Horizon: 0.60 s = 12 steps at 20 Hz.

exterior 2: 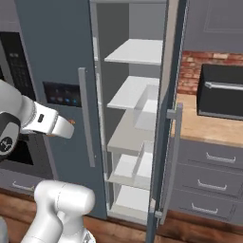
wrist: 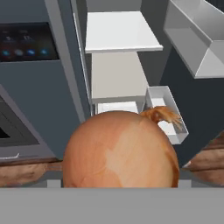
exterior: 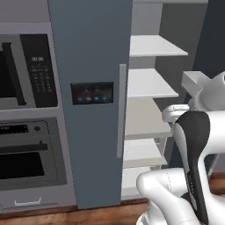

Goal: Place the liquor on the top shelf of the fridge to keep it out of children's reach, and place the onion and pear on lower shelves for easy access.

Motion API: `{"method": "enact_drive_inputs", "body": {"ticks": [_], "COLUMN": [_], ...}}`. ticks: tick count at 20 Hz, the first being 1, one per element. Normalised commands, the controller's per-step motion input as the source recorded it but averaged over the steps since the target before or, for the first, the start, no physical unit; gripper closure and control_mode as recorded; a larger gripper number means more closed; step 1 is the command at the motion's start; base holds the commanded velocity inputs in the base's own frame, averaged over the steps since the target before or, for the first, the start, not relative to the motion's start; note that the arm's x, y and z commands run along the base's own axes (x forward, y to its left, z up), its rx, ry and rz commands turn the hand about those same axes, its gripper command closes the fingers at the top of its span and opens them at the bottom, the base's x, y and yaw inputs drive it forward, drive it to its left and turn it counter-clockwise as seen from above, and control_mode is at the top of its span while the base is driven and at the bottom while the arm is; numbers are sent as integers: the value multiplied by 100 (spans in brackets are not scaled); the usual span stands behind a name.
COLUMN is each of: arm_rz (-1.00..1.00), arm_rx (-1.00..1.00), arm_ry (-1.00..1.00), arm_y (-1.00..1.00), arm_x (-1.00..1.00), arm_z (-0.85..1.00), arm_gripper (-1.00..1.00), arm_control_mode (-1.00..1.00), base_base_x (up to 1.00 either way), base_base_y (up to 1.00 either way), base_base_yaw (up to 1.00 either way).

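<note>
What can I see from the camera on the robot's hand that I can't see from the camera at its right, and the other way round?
Hand view alone: a big brown-orange onion close up, sitting right in front of the camera between the jaws. Right base view alone: a wooden counter with a black appliance against a brick wall, and grey drawers below. Both: the open grey-blue fridge with its white shelves and its dark panel of blue lights.

Kitchen around me, wood floor below

At my nine o'clock, black wall ovens (exterior: 26,132); at three o'clock, a red brick wall (exterior 2: 199,66) above a wooden surface (exterior 2: 209,128) with grey drawers (exterior 2: 209,180).
</note>
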Motion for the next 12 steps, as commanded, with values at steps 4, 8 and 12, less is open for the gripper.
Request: {"method": "enact_drive_inputs", "body": {"ticks": [4,8,12], "arm_rz": [0,0,0], "arm_rx": [0,0,0], "arm_ry": [0,0,0], "arm_y": [0,0,0], "arm_x": [0,0,0], "arm_z": [0,0,0], "arm_gripper": [100,100,100], "arm_control_mode": [100,100,100], "base_base_x": [48,55,58], "base_base_y": [-28,-21,-23], "base_base_yaw": [-17,-17,-17]}}
